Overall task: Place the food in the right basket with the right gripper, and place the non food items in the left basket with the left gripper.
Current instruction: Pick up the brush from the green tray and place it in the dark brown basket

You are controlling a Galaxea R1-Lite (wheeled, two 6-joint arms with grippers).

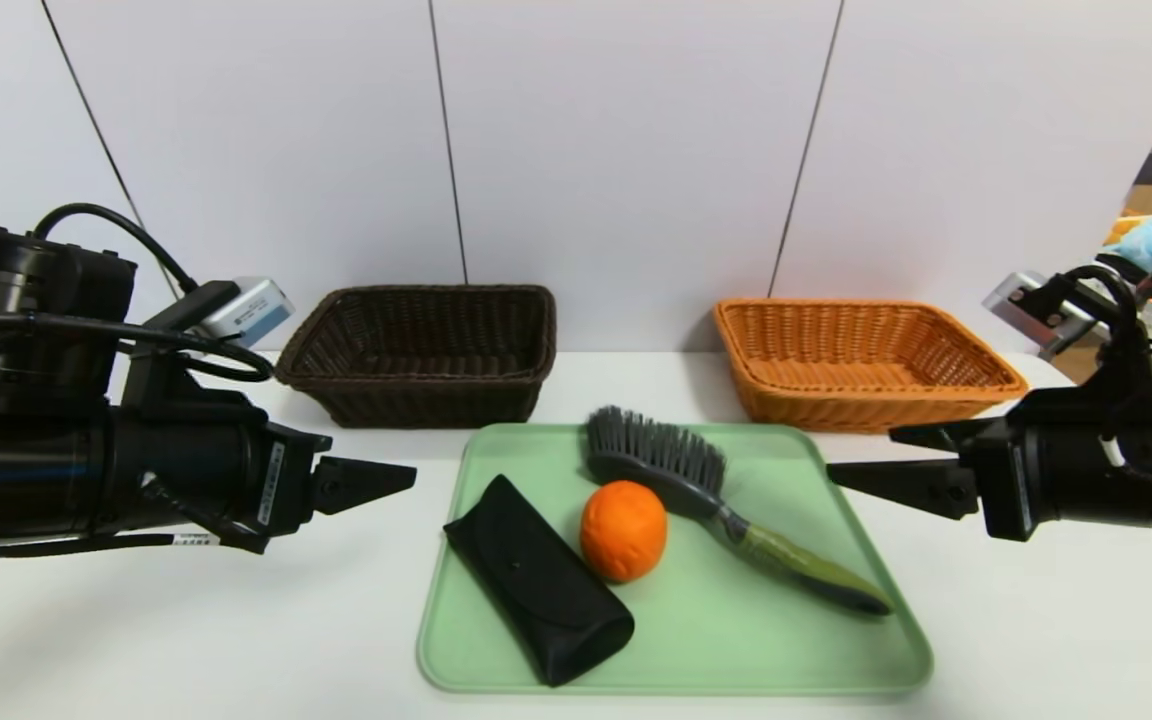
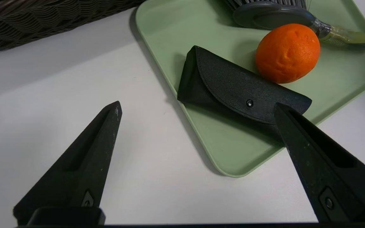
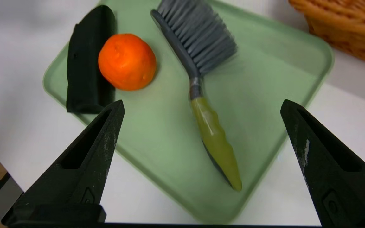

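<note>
Both end effectors, left [image 1: 414,478] and right [image 1: 861,455], hang spread and empty beside the green tray [image 1: 866,640], where the orange [image 1: 622,530], probably light, firm and prone to rolling, sits between case [image 1: 536,580] and brush [image 1: 706,490]; grip its middle.

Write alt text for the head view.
A green tray holds a black case, an orange and a brush. Open left hand and right hand flank it; dark basket and tan basket sit behind.
</note>
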